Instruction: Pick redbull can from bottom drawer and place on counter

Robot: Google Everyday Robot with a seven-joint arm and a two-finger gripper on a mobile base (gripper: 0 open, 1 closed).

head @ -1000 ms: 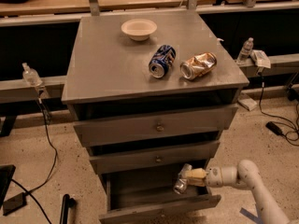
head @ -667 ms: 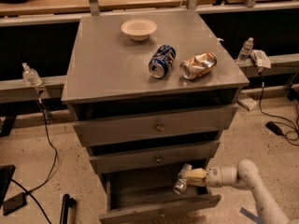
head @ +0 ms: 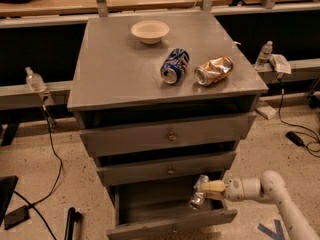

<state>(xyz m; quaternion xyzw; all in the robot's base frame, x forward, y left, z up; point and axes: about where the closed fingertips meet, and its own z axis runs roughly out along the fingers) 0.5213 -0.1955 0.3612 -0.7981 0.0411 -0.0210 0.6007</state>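
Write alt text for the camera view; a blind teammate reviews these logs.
The gripper, reaching in from the right, holds the redbull can tilted at the right side of the open bottom drawer. On the counter above lie a blue can and a crushed gold can, with a white bowl behind them.

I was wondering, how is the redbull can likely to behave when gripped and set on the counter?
Held tilted in the gripper above the bottom drawer, the redbull can looks slim and thin-walled, so it is probably light and easily dented. Its smooth metal may slip. Laid sideways on the counter, it would likely roll.
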